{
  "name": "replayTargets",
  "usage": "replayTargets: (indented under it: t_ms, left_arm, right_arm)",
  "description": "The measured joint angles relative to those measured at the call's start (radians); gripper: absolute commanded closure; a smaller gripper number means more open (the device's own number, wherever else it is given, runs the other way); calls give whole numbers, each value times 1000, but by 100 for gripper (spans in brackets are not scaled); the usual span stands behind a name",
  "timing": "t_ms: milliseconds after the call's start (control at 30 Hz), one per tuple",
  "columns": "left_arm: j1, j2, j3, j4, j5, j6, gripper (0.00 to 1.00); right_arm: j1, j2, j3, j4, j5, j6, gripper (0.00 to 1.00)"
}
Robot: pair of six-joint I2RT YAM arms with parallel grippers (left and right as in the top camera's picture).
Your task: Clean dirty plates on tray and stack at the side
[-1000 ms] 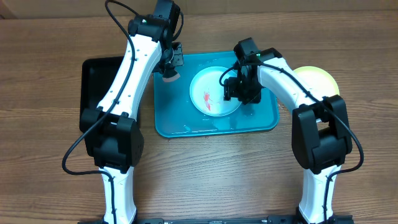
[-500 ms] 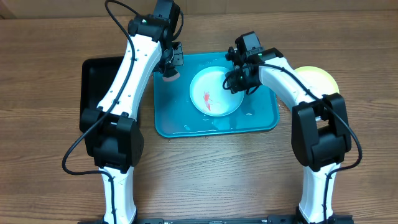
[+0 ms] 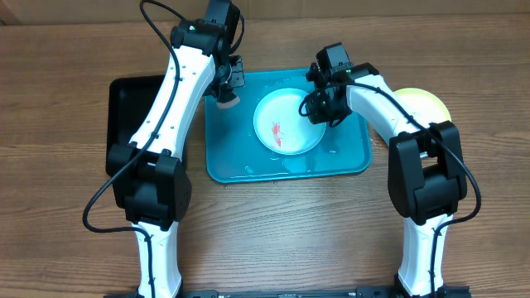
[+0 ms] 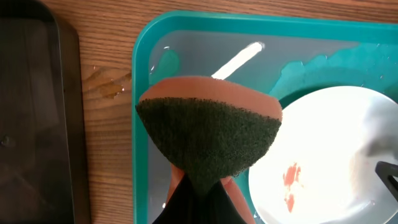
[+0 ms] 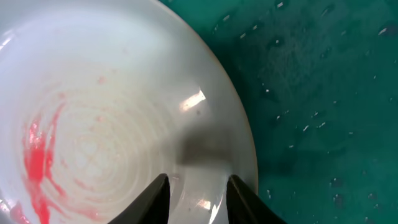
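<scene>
right gripper (image 5: 198,186) fingers straddle the white plate (image 3: 286,122) rim, tips visible near bottom edge. left gripper (image 4: 198,198) pinches a sponge (image 4: 208,134); fingers hidden.

wooden table (image 3: 273,223), turquoise tray (image 3: 240,170), black tray (image 3: 124,99), yellow-green plate (image 3: 431,103)

Lab bench: 2 arms (wood-grain tabletop (image 3: 273,232))

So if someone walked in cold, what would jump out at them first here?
Probably the white plate with its red smear, sitting in the wet turquoise tray. Next, the orange-backed scrub sponge held in the left gripper over the tray's left end, while the right gripper sits at the plate's right rim.
</scene>
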Motion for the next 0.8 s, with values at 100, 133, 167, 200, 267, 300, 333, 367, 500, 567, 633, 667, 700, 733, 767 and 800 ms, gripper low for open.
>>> replayTargets:
  t_ms: [100,133,167,200,267,300,333,367,500,567,633,667,700,733,767,800]
  left_arm:
    - [0,0,0,9,0,0,96]
    - [0,0,0,11,0,0,96]
    - [0,0,0,12,0,0,96]
    - [0,0,0,13,0,0,96]
    - [0,0,0,14,0,0,96]
    - [0,0,0,14,0,0,96]
    - [0,0,0,14,0,0,96]
    - [0,0,0,14,0,0,96]
    - [0,0,0,14,0,0,96]
    - [0,0,0,14,0,0,96]
    - [0,0,0,14,0,0,96]
    - [0,0,0,14,0,1,96]
    - [0,0,0,14,0,1,96]
    - [0,0,0,14,0,1,96]
    - [0,0,0,14,0,1,96]
    - [0,0,0,14,0,1,96]
  right_arm:
    - [0,0,50,-22,2,9,56]
    - [-1,0,72,-20,7,7,55]
    - [-2,-2,89,-17,15,7,55]
    - [-3,-5,100,-15,24,7,55]
    - [-8,-11,109,-15,34,4,55]
    - [-10,-12,109,-16,40,3,55]
    - [-13,-12,109,-17,48,2,55]
    - [-17,-11,109,-19,58,2,55]
    - [-26,-1,109,-14,84,-3,63]
    - [-28,17,109,-13,90,-3,66]
    - [-29,42,109,-13,91,-3,66]
    - [-29,54,108,-13,89,-4,67]
    - [-29,63,108,-14,83,-3,67]
    - [-29,71,106,-15,78,-3,67]
    - [-29,74,104,-16,73,-4,68]
    - [-29,75,103,-19,65,-5,69]
